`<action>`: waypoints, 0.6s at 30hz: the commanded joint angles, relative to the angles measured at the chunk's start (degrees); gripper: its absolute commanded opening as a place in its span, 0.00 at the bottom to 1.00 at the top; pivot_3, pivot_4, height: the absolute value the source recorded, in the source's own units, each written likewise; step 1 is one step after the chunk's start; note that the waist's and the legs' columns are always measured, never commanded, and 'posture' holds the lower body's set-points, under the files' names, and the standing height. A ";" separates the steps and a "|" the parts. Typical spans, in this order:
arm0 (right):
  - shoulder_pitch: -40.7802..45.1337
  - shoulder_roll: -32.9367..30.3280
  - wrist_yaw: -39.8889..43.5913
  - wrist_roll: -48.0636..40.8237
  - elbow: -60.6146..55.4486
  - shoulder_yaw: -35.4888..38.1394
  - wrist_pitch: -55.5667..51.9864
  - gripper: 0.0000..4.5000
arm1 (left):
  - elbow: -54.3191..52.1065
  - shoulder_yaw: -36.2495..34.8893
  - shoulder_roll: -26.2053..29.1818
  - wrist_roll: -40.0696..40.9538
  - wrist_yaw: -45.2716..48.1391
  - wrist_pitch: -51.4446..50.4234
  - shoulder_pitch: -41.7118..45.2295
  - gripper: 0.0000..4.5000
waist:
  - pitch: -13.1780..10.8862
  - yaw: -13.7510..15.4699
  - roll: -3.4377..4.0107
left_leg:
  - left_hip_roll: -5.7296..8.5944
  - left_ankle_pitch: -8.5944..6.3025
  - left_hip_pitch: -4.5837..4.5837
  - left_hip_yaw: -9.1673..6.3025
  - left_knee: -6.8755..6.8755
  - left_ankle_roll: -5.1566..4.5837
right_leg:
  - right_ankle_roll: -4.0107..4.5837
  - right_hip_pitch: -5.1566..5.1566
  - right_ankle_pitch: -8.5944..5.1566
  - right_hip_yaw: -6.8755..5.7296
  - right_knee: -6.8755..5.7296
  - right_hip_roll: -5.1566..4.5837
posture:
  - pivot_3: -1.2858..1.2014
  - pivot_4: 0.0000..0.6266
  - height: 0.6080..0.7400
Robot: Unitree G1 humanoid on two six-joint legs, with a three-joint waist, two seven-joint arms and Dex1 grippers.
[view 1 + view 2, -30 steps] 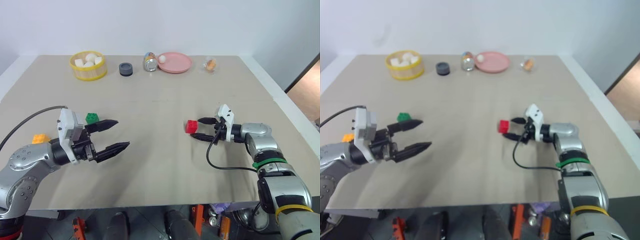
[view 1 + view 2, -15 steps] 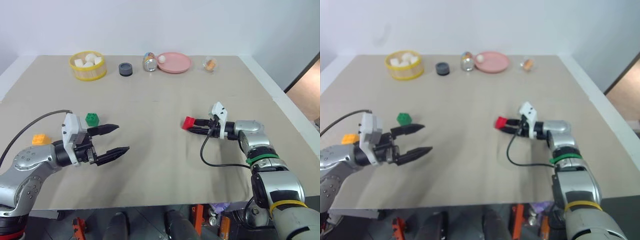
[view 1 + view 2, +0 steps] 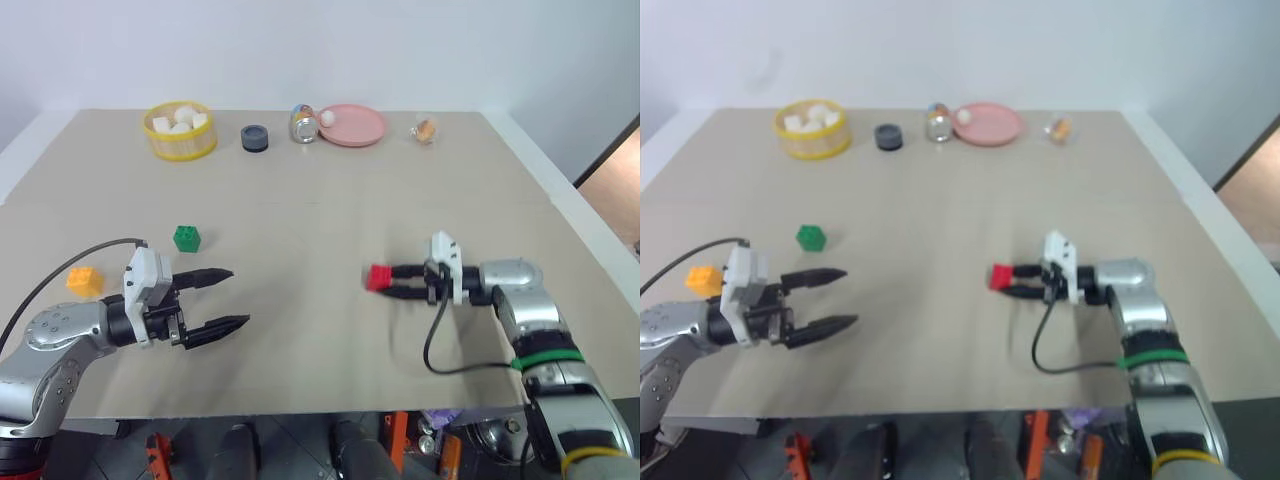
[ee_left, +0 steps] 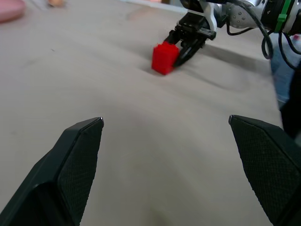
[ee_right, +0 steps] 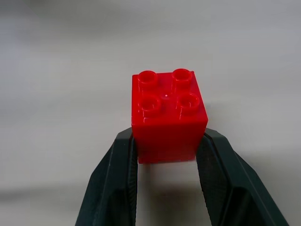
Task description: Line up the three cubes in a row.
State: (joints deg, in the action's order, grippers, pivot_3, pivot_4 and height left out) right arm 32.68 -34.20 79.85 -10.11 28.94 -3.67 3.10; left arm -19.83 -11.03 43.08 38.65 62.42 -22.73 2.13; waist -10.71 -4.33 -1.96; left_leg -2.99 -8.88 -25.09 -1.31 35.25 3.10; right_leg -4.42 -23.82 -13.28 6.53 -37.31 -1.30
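- So the right gripper [image 3: 385, 284] has gone from spread around the red cube [image 3: 379, 277] to clamped on it, and it has dragged the cube back toward the near edge of the table [image 3: 330, 200]. The left gripper [image 3: 225, 298] has dropped a bit lower and drifted toward the left edge.
- Right wrist view is pretty clear: one black finger [image 5: 120, 169] presses each side of the red cube's lower half, studs facing up, four of them.
- Red cube sits a bit right of the table's middle, nearer the near edge than the far one. Can't tell if it's lifted or still touching the surface.
- Left gripper's fingers are wide apart with nothing between them, pointing toward the red cube, hanging over the near-left part of the table.
- Green cube [image 3: 186, 238] is on the left half, just beyond the left gripper, not touching it.
- Orange-yellow cube [image 3: 83, 280] is near the left edge, beside the left arm.
- Along the far edge: yellow basket [image 3: 179, 131] with white lumps, a dark round thing [image 3: 254, 137], a can [image 3: 302, 124], a pink plate [image 3: 352, 125].
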 commanded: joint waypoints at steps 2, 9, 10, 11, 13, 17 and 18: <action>-4.44 -1.31 1.66 0.17 -10.16 -3.08 1.39 0.27 | -2.44 0.15 1.34 0.20 2.69 0.83 -1.02 0.98 | 0.01 -0.16 0.00 | -0.05 0.00 0.08 -0.01 0.00 0.00 | 0.05 0.02 0.03 -0.03 -0.01 0.04 | 0.52 0.24 1.00; -4.72 -2.09 1.37 -2.02 -11.59 -2.14 -0.39 0.27 | -2.76 0.18 1.47 0.97 3.15 -0.30 -0.20 0.98 | 0.01 -0.15 -0.01 | -0.07 0.01 0.14 0.03 0.04 -0.01 | 0.15 0.04 0.11 -0.04 -0.02 0.02 | 0.52 0.24 1.00; -5.21 -2.54 1.58 -2.36 -12.11 -2.09 -0.76 0.27 | -2.71 0.26 1.43 1.00 3.22 -0.41 -0.14 0.98 | 0.01 -0.12 -0.01 | -0.07 0.01 0.13 0.03 0.04 -0.01 | 0.15 0.04 0.11 -0.04 -0.02 0.02 | 0.52 0.24 1.00; -5.66 -2.99 1.89 -2.59 -12.50 -2.11 -1.06 0.27 | -2.59 0.46 1.41 0.97 3.41 -0.46 0.01 0.98 | 0.01 -0.10 -0.01 | -0.07 0.01 0.12 0.03 0.04 -0.01 | 0.14 0.03 0.11 -0.04 -0.01 0.02 | 0.52 0.24 1.00; -6.52 -3.83 2.55 -2.81 -12.97 -2.24 -1.25 0.27 | -2.37 0.81 1.26 0.85 3.48 -0.53 0.45 0.98 | 0.01 -0.05 -0.01 | -0.06 0.01 0.08 0.02 0.04 -0.01 | 0.12 0.02 0.09 -0.04 -0.01 0.01 | 0.52 0.24 1.00; -7.53 -5.35 3.78 -2.90 -12.27 -2.60 -0.52 0.27 | -2.62 0.63 1.01 2.04 2.89 -1.76 1.07 0.98 | 0.01 0.00 -0.01 | -0.06 0.01 0.07 0.02 0.04 0.00 | 0.10 0.01 0.07 -0.04 -0.01 0.00 | 0.52 0.24 1.00; -7.62 -5.68 4.12 -2.81 -11.86 -2.73 -0.03 0.27 | -2.80 0.49 1.07 2.29 2.84 -2.03 0.98 0.98 | 0.01 0.00 -0.01 | -0.06 0.01 0.07 0.02 0.04 -0.01 | 0.10 0.02 0.07 -0.04 -0.01 0.01 | 0.52 0.24 1.00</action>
State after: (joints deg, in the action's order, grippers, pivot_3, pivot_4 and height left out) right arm 25.46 -38.44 82.18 -13.04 17.24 -6.15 2.30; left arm -21.02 -9.79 43.83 39.59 65.43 -24.34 2.47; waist -10.70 -4.33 -1.97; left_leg -3.04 -8.87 -25.02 -1.29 35.30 3.09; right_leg -4.31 -23.80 -13.21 6.48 -37.32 -1.30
